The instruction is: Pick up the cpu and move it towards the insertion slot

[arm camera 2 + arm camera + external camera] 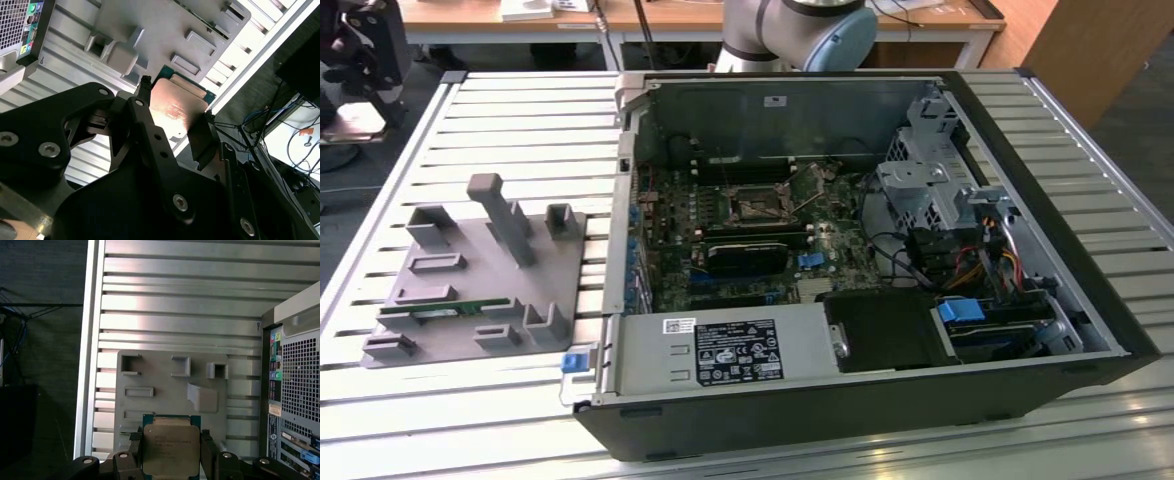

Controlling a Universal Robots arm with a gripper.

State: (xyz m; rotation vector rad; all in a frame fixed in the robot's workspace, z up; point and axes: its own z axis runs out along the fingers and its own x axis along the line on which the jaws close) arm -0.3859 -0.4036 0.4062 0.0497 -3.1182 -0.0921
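Gripper (171,439) clenched on the cpu (171,456): in both wrist views the two black fingers (136,447) press on opposite edges of the chip, which lies flat between them with its metal top facing the first wrist camera and its green rim showing past the fingertips. The chip is almost square, so it has no marked long axis; its gripped edges run parallel to the fingers. Directly below the fingers, and apart from the chip, lies the grey fixture (170,385) with a green memory stick in one holder and its other pockets empty, resting on the slatted table (175,300); the cpu hangs over the fixture's edge nearest the table rim. Farther from the fingers, beyond the fixture, stands the open case (1067,230), its perforated rear panel visible in the first wrist view. Farthest lies the slot (754,203), a square socket on the board inside the case, seen in the exterior view to the right of the fixture. The cpu is judged well apart from the slot, with the fixture and the case wall between them.
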